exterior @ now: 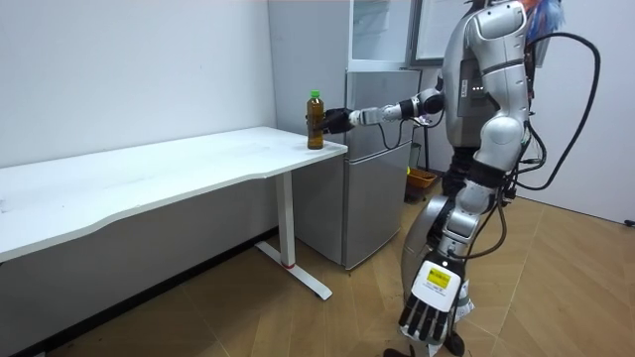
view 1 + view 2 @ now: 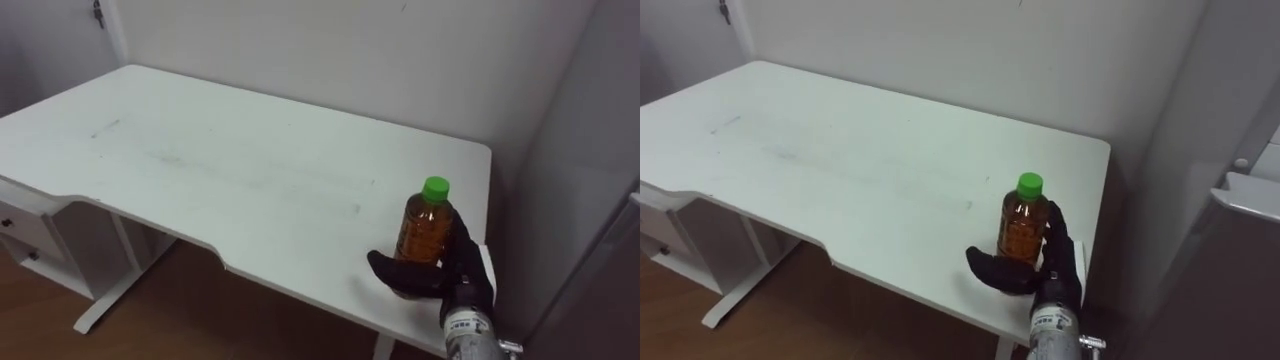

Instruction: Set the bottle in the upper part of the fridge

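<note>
The robot's right hand (image 2: 462, 262) is reaching out over the corner of a white table (image 2: 220, 170) and wrapping around a bottle (image 2: 428, 232). The thumb is curling across the near side of the bottle's base while the fingers are closing around its far right side. The bottle is standing upright inside that grasp, its bottom seemingly resting on the tabletop, its amber body and green cap (image 2: 435, 187) rising above the hand. The rest of the tabletop is stretching away to the left of the hand and beyond it, toward a pale wall.

In the room view, the robot is standing upright on a wooden floor, facing the table with its right arm stretched out level. A grey fridge (image 1: 377, 159) is standing just beyond that arm, beside the table's end and rising above the hand's height. The left hand (image 1: 429, 319) is hanging low beside the robot's legs, well apart from the bottle, with its fingers straight and loose, holding nothing.
</note>
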